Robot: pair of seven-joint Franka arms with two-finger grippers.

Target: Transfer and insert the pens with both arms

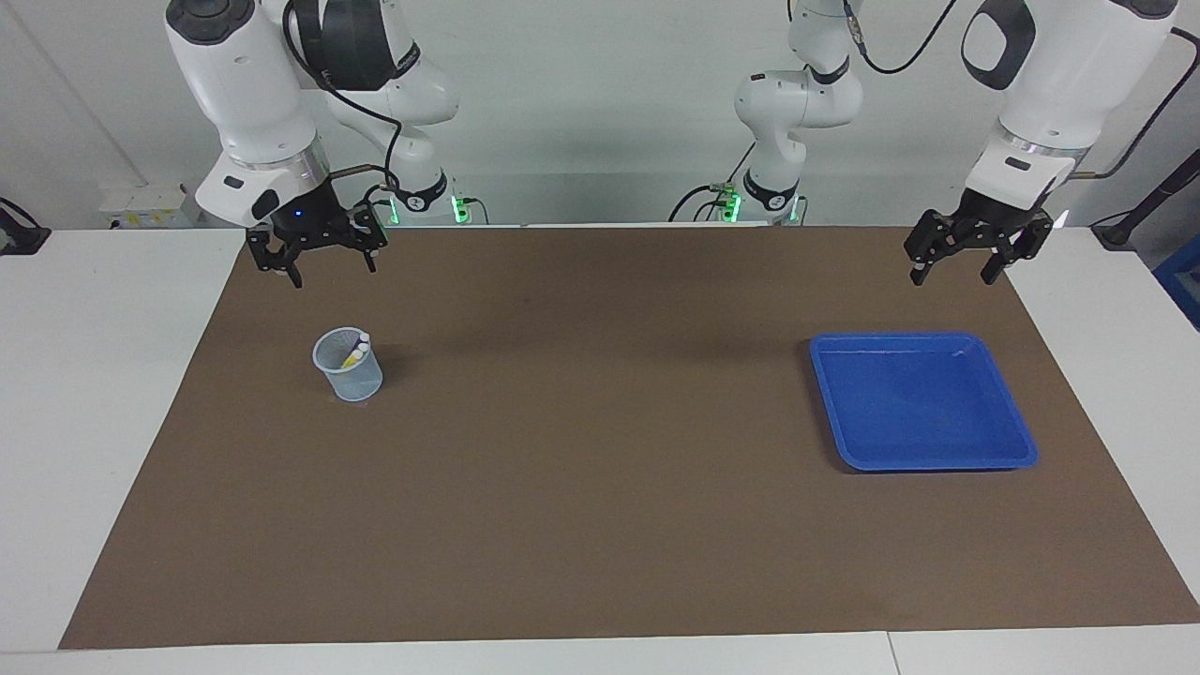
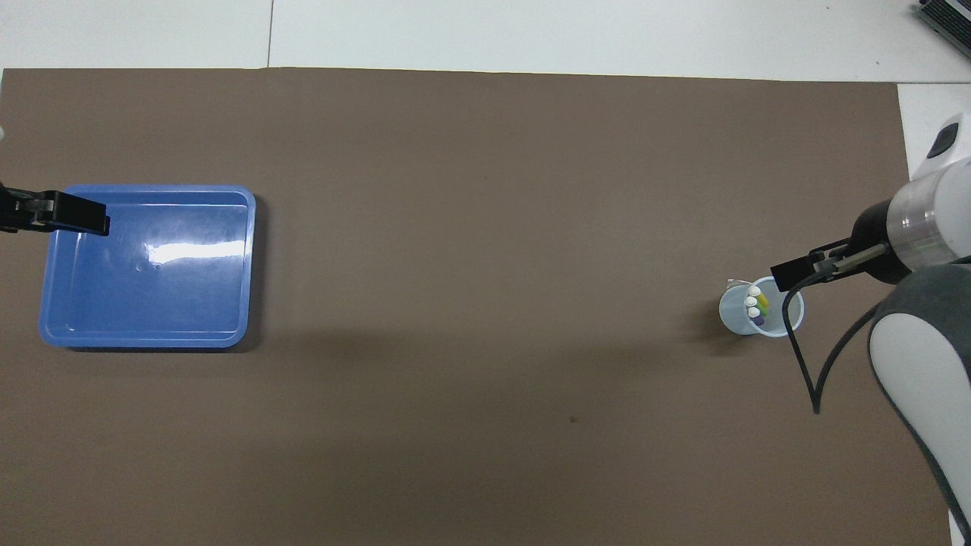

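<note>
Three pens (image 1: pixel 356 352) stand with pale ends up in a small clear cup (image 1: pixel 348 373) on the brown mat, toward the right arm's end. From overhead the pens (image 2: pixel 755 303) show yellow, green and purple inside the cup (image 2: pixel 740 315). My right gripper (image 1: pixel 333 274) hangs open and empty, high over the mat beside the cup; overhead, the right gripper (image 2: pixel 793 268) shows by the cup's rim. My left gripper (image 1: pixel 952 277) is open and empty, up over the edge of the blue tray (image 1: pixel 923 461); overhead, the left gripper (image 2: pixel 76 216) shows at that edge.
The blue tray (image 2: pixel 144 337) holds nothing and lies toward the left arm's end. A brown mat (image 1: pixel 600 487) covers most of the white table (image 1: pixel 84 394). A black cable (image 2: pixel 804 371) loops down from the right arm.
</note>
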